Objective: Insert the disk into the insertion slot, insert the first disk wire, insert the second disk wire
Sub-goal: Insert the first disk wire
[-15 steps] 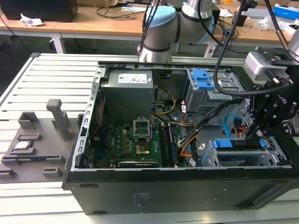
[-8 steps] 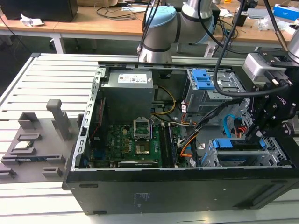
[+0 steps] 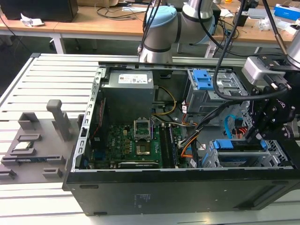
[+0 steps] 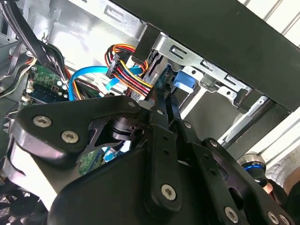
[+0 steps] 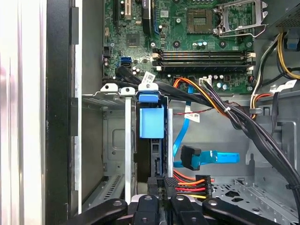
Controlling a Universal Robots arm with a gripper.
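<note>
We have the disk (image 3: 230,145) seated in the slot (image 3: 209,157) at four o'clock in the case (image 3: 164,192) in the exterior view, gripper (image 5: 162,187) clenched on the multicoloured wire (image 5: 187,180), blue wire (image 5: 197,157) unplugged.

Soft, even room light fills the exterior view: the ribbed desk (image 3: 42,75) at the exterior view's left is pale, nearly washed out, while the inside of the computer case (image 3: 140,187) lies in shadow. In the first wrist view the circuit board (image 5: 187,47) is crisp and evenly lit. In the second wrist view the claw (image 4: 161,105) looms dark and soft, with glare on the bare metal wall (image 4: 79,23) behind.
</note>
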